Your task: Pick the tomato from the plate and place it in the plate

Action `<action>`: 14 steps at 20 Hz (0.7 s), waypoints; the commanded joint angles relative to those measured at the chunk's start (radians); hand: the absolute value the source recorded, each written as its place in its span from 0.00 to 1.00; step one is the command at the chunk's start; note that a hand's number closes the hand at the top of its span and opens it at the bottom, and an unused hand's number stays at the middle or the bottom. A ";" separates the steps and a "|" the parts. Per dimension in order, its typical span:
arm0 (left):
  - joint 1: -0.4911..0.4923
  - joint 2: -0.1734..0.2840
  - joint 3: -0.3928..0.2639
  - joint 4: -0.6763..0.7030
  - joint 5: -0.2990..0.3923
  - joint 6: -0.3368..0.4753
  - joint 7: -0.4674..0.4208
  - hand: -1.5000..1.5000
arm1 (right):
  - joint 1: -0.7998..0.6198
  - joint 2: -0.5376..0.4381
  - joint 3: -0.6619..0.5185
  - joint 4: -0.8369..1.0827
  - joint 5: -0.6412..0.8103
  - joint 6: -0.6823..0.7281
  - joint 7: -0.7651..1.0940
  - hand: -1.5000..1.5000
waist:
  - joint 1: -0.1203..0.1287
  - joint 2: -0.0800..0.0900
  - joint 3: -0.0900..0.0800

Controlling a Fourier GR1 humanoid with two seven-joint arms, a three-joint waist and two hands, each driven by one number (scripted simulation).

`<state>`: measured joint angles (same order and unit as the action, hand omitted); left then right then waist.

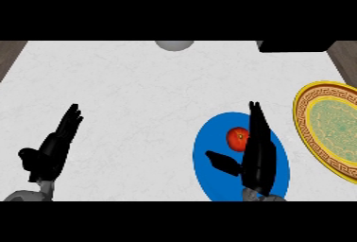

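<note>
Two plates share the white counter, and the task has barely begun: nothing has been lifted or moved between them, as far as this view shows. Taking the blue plate as the landmark, the counter spreads out to its left and beyond it, the largest thing in sight. Just to the right of the blue plate lies the yellow plate with a patterned rim and a greenish middle, partly cut by the view's right edge; it holds nothing and is presumably the destination. The two plates lie near each other but apart.

Over the blue plate's right half stands the right hand, fingers straight and together, pointing away from the robot, thumb spread out to the left above the plate's middle. It grips nothing. Well to the left of the blue plate, the left hand rests over the counter, fingers straight and relaxed, also holding nothing.

The tomato sits on the upper part of the blue plate, right beside the right hand's fingers on their left; whether the fingers touch it I cannot tell, since they overlap its edge from this angle.

Left to do, by my reading: close the hand round the tomato, lift it, carry it rightward, and set it on the yellow plate.
</note>
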<state>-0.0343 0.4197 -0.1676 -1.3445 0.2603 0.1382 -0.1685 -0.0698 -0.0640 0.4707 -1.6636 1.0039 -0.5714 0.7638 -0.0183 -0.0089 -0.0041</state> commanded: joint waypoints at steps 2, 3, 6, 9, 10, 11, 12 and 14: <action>-0.019 -0.013 -0.005 0.017 -0.025 0.013 -0.001 0.50 | -0.003 -0.016 0.035 -0.121 0.058 0.347 0.237 0.00 | 0.002 0.004 0.001; -0.020 -0.027 -0.006 0.029 -0.020 0.000 -0.019 0.50 | -0.038 -0.003 0.008 -0.121 0.044 0.394 0.280 0.00 | 0.008 0.006 0.001; -0.018 -0.017 0.009 0.034 -0.006 -0.035 -0.001 0.50 | 0.007 0.026 0.047 -0.255 0.052 0.502 0.384 0.00 | 0.011 0.006 0.003; -0.007 -0.025 0.009 -0.011 -0.020 -0.028 0.001 0.50 | -0.031 0.027 -0.023 -0.239 0.023 0.585 0.422 0.00 | 0.018 0.007 0.004; -0.051 -0.047 -0.007 -0.024 -0.035 0.002 0.052 0.50 | -0.040 0.050 -0.010 -0.228 0.029 0.607 0.441 0.00 | 0.016 0.007 0.004; -0.018 -0.042 0.010 0.014 -0.034 -0.019 -0.010 0.50 | -0.026 -0.008 -0.087 -0.234 -0.027 0.625 0.389 0.00 | 0.016 0.009 0.004; -0.004 -0.040 0.023 -0.003 -0.025 -0.023 -0.002 0.50 | -0.047 0.054 -0.032 -0.219 0.045 0.626 0.453 0.00 | 0.020 0.008 0.004; 0.002 -0.008 0.051 -0.004 -0.017 -0.052 0.004 0.50 | -0.016 0.035 -0.073 -0.230 0.001 0.644 0.416 0.00 | 0.019 0.008 0.004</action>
<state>-0.0462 0.3876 -0.1503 -1.3427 0.2330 0.1170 -0.1662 -0.0902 -0.0343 0.4302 -1.8764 1.0198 -0.0260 1.0810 -0.0019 -0.0018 -0.0009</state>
